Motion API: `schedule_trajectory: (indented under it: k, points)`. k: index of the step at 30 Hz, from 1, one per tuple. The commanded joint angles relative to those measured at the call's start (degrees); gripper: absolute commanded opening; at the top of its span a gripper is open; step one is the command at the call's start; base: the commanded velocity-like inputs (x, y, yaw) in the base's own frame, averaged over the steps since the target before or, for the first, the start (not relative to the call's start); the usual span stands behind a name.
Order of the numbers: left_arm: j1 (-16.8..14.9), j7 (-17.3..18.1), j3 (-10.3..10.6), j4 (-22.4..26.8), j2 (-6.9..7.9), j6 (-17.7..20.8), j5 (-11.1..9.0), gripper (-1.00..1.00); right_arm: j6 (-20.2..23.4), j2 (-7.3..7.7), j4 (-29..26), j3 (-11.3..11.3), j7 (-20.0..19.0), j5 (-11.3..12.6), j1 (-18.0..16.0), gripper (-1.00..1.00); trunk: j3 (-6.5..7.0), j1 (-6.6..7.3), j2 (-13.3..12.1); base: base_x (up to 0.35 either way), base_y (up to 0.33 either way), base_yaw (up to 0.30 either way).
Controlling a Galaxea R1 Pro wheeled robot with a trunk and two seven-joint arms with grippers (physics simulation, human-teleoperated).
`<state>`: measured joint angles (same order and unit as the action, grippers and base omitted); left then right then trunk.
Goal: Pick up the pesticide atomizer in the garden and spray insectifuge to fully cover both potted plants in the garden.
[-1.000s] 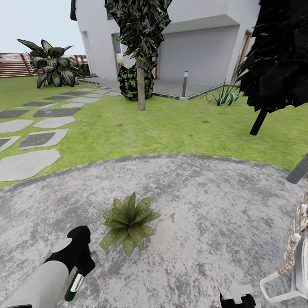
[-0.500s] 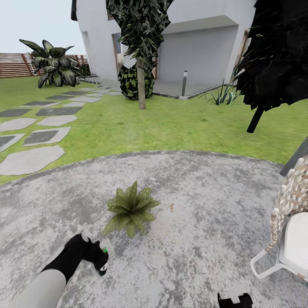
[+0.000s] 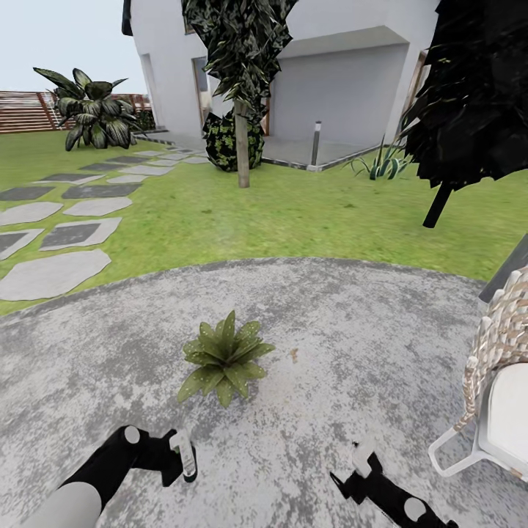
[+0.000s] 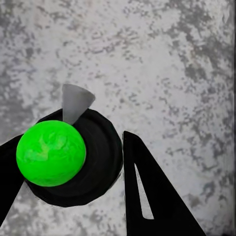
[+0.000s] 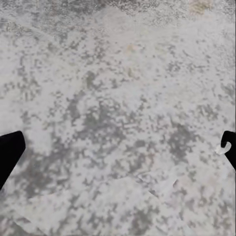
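Outdoors, left end effector [image 4: 73, 162] pinches the atomizer [image 4: 54, 155] over mottled patio [image 3: 352, 323]; right end effector [image 5: 118, 152] spread.

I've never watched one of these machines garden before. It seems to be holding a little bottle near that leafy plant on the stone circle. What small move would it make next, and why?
Probably move the left hand right and bring the small dark green spray bottle and the open right gripper together. The bottle sits clamped between the hand's fingers, short of the plant on the mottled grey stone patio, and no mist shows yet.
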<state>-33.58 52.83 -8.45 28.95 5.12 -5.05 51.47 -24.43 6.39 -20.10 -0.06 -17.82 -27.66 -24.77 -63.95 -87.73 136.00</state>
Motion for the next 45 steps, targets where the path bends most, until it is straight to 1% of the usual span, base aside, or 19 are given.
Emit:
schedule_trajectory:
  k: [1,3,5,7,8,11,12,16,18,19,20,22,23,24,27,31,33,35,45]
  points:
    - [-0.05,0.26,-0.31,0.01,-0.15,-0.55,0.60,-1.00,-0.10,-0.04,-1.59,-0.02,-1.77,-0.59,-0.01,1.00,-0.05,0.01,0.02,0.000,0.000,0.000]
    - [-0.08,0.52,-0.08,-0.02,-0.48,-0.54,0.71,-1.00,0.02,-0.18,-6.35,-0.04,-7.27,-1.15,-0.01,1.00,-0.05,0.01,0.02,0.000,0.000,0.000]
    - [-0.10,1.82,-0.05,-0.03,-0.66,-0.51,0.79,-1.00,0.12,-0.27,-10.36,-0.07,-12.76,-1.28,-0.01,1.00,-0.05,0.01,0.02,0.000,0.000,0.000]
    - [-0.15,3.91,-0.07,0.01,-0.75,-0.47,0.86,-1.00,0.25,-0.39,-12.78,-0.07,-15.37,-1.24,-0.01,1.00,-0.05,0.01,0.02,0.000,0.000,0.000]
    - [-0.16,4.60,-0.07,0.02,-0.80,-0.43,0.97,-1.00,0.29,-0.45,-13.38,-0.05,-15.89,-1.21,-0.01,1.00,-0.05,0.01,0.02,0.000,0.000,0.000]
    - [-0.38,5.73,-0.07,0.05,-1.69,-0.06,1.24,-1.00,0.28,-0.99,-14.28,0.04,-18.99,-1.25,-0.01,1.00,-0.05,0.01,0.02,0.000,0.000,0.000]
    - [-0.41,5.85,-0.07,0.05,-2.03,0.03,1.34,-1.00,0.23,-1.09,-14.40,0.05,-20.55,-1.26,-0.01,-1.00,-0.05,0.01,0.02,0.000,0.000,0.000]
    - [-0.49,5.96,-0.01,0.05,-2.85,0.08,1.50,-1.00,0.18,-1.31,-15.58,0.09,-22.45,-1.26,-0.01,-1.00,-0.05,0.01,0.02,0.000,0.000,0.000]
    - [-0.51,6.07,0.98,0.05,-3.15,0.09,1.51,-1.00,0.18,-1.74,-16.07,0.48,-22.62,-1.26,-0.01,-1.00,-0.05,0.01,0.02,0.000,0.000,0.000]
    - [-0.52,6.10,2.26,0.03,-3.26,0.17,1.48,-1.00,0.18,-2.27,-16.44,1.67,-22.66,-1.26,-0.01,-1.00,-0.05,0.01,0.02,0.000,0.000,0.000]
    - [-0.52,6.12,3.65,0.04,-3.49,0.33,1.46,-1.00,0.18,-2.87,-16.72,3.56,-22.68,-1.30,-0.01,-1.00,-0.05,0.01,0.02,0.000,0.000,0.000]
    - [-0.52,6.09,5.66,0.05,-4.85,0.49,1.68,-1.00,0.23,-3.65,-18.35,8.00,-22.70,-1.24,-0.01,-1.00,-0.05,0.01,0.02,0.000,0.000,0.000]
    - [-0.52,5.79,6.07,0.05,-5.57,0.48,1.80,-1.00,0.25,-4.53,-19.38,9.84,-22.76,-1.19,-0.01,-1.00,-0.05,0.01,0.02,0.000,0.000,0.000]
    - [-0.52,5.42,6.30,0.24,-6.77,0.48,1.90,-1.00,0.26,-6.43,-19.82,10.88,-22.78,-1.24,-0.01,-1.00,-0.05,0.01,0.02,0.000,0.000,0.000]
    - [-0.52,5.03,6.28,0.60,-7.05,0.42,1.84,-1.00,0.26,-6.99,-19.89,11.02,-22.79,-1.19,-0.01,-1.00,-0.05,0.01,0.02,0.000,0.000,0.000]
    - [-0.52,-0.61,6.27,0.28,-7.10,0.17,1.60,-1.00,0.26,-7.82,-19.89,11.12,-22.79,-1.19,-0.01,-1.00,-0.05,0.01,0.02,0.000,0.000,0.000]
    - [-0.52,-1.56,6.59,0.16,-7.13,-0.03,1.55,-1.00,0.26,-7.92,-19.89,11.13,-22.79,-1.18,-0.01,-1.00,-0.05,0.01,0.02,0.000,0.000,0.000]
    - [-0.52,-1.91,6.93,0.14,-7.24,-0.30,1.47,-1.00,0.26,-7.96,-19.83,11.13,-22.79,-1.17,-0.01,-1.00,-0.05,0.01,0.02,0.000,0.000,0.000]
    - [-0.52,-2.06,7.09,0.73,-10.43,-0.57,1.28,-1.00,0.26,-7.97,-19.89,11.13,-22.79,-1.17,-0.01,-1.00,-0.05,0.01,0.02,0.000,0.000,0.000]
